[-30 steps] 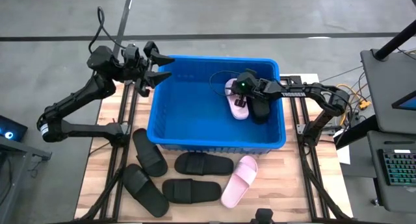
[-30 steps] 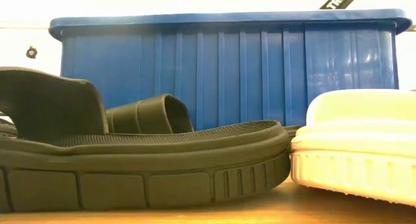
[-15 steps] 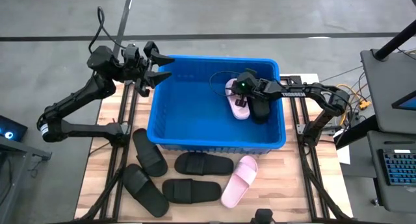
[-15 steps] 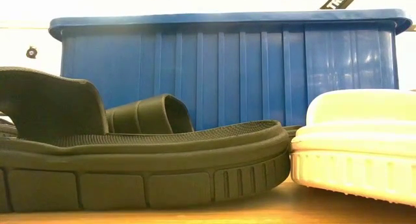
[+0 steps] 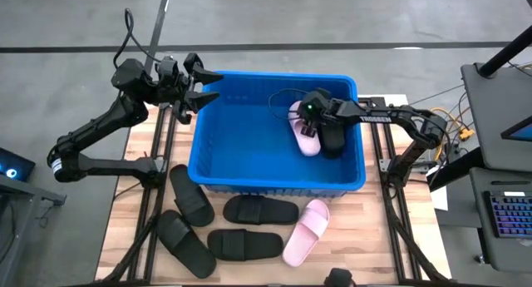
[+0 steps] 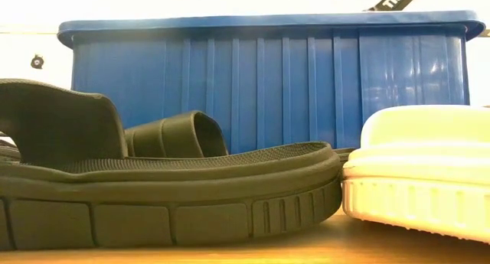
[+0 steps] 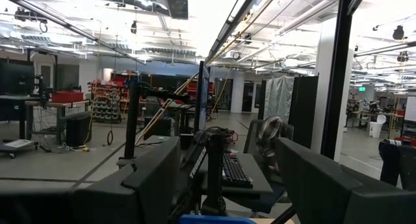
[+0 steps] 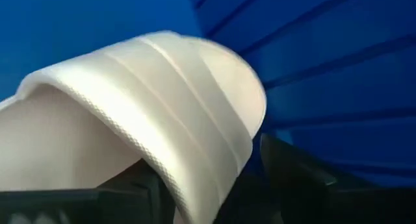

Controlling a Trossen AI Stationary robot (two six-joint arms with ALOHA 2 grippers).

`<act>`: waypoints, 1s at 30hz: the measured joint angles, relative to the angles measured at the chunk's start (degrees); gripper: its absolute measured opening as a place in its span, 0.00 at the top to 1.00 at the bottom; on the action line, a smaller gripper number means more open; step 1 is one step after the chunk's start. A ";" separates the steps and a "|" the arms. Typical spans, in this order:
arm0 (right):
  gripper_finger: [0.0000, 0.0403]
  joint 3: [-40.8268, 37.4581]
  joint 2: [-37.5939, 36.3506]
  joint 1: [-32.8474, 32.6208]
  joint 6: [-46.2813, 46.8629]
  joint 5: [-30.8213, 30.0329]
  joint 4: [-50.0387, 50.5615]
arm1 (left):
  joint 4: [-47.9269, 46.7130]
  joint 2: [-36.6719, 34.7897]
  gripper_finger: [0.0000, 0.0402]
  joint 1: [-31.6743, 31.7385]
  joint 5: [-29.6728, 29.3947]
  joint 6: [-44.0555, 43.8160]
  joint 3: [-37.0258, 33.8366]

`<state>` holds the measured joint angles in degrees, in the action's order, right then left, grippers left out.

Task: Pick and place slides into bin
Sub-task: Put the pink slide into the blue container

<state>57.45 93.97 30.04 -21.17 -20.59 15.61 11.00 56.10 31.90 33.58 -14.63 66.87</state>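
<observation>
A wooden-topped table (image 5: pixel 133 212) on a dark metal frame carries a big blue bin (image 5: pixel 208 150) near its far edge. The floor around it is bare grey concrete with a dark line running across it beyond the bin.

Inside the bin, toward its right wall, a pink slide (image 5: pixel 304 131) lies beside a black slide (image 5: pixel 332 138). The right gripper (image 5: pixel 304 112) reaches in over the bin's right rim and sits at the far end of the pink slide. In the right wrist view the pink slide's strap (image 8: pixel 162 100) fills the picture just ahead of the dark fingers (image 8: pixel 292 172), with the bin's ribbed blue wall behind; whether the fingers are parted or pressing on the strap cannot be told from these views.

The left gripper (image 5: pixel 202 86) hovers at the bin's far left corner, its fingers spread and holding nothing. Its wrist camera looks out level into a large workshop with exposed ceiling ducts, bright lights, pillars, desks with monitors and a keyboard.

In front of the bin, four black slides (image 5: pixel 249 210) and one more pink slide (image 5: pixel 304 231) lie on the wood. The low view shows one black slide (image 6: pixel 153 195) close up, touching or nearly touching the pale one (image 6: pixel 417 172), with the bin's front wall right behind them.

To the right of the bin, off the table, stand a dark desk and a backlit keyboard (image 5: pixel 509 220).
</observation>
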 joint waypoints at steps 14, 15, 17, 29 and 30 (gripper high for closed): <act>0.47 7.02 0.00 -0.11 0.20 7.29 8.56 | 0.00 0.00 0.41 0.00 0.00 0.00 0.00; 0.47 7.30 0.00 -0.13 0.20 7.39 9.69 | 0.00 0.00 0.41 0.00 0.02 0.00 0.00; 0.47 7.65 0.00 -0.13 0.19 7.47 12.27 | 0.00 0.00 0.41 0.00 0.02 0.00 0.00; 0.48 6.68 0.00 -0.53 0.36 7.47 15.93 | -0.05 -0.14 0.41 0.00 0.04 -0.20 0.00; 0.48 6.72 0.00 -0.66 0.79 7.49 16.13 | -0.07 -0.18 0.41 0.00 0.06 -0.20 0.00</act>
<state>64.16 93.97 29.38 -20.38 -13.10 31.75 10.94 55.92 31.90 33.64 -14.83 66.87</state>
